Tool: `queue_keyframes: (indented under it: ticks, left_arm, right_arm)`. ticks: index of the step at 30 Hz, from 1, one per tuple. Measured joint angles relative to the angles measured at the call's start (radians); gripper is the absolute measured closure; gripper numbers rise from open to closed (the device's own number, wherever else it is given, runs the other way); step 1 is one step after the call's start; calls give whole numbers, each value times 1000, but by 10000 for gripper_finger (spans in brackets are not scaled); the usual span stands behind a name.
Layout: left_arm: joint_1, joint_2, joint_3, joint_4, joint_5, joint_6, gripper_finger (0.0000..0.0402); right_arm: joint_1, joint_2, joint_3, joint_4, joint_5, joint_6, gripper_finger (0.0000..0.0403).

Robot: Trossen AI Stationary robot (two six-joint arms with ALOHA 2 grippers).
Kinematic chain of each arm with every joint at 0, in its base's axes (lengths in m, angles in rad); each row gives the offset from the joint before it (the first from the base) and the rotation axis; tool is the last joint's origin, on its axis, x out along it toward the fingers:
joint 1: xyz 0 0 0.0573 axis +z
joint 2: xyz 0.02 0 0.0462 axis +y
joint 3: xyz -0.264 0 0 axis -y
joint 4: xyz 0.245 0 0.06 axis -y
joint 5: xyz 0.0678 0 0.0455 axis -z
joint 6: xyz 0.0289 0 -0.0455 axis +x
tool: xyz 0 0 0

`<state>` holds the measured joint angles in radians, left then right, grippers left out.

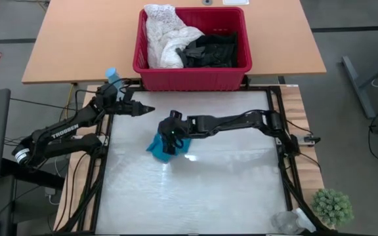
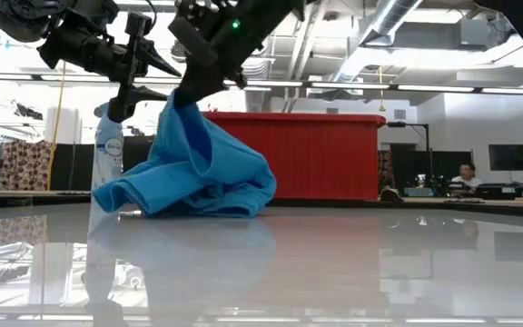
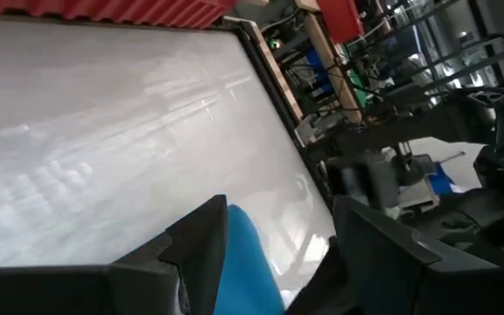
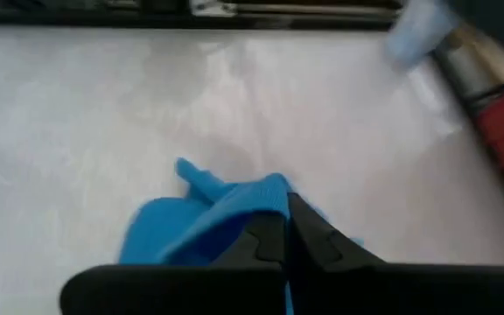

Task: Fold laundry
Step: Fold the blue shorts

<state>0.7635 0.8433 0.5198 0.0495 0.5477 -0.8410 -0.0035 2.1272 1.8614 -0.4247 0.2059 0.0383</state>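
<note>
- Near the middle of the glossy white table (image 1: 195, 190), the small teal cloth garment (image 2: 189, 177) lies crumpled, one edge pulled up off the surface.
- Right gripper (image 1: 170, 139): its fingers are pinched closed on that raised edge.
- Left gripper (image 1: 148, 109): it hangs above the table's left far corner, fingers parted and holding nothing.
- Beyond the table, the red plastic slotted basket (image 1: 192, 73) holds a white lacy garment (image 1: 165, 36) and black clothes (image 1: 212, 49).
</note>
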Motion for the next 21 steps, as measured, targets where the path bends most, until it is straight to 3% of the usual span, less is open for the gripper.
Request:
queue_keyframes:
  ticks: [7, 14, 21]
  left_arm:
    - [-4, 1, 0, -52, -39, 46, 203]
    - [-77, -13, 0, -258, -6, 359, 203]
    - [-239, -23, 0, -417, -121, 608, 203]
  right_arm:
    - [-38, 40, -4, -58, -126, 34, 305]
    - [-31, -34, -4, -72, -129, -28, 242]
    - [-41, -150, -2, -190, -126, -47, 224]
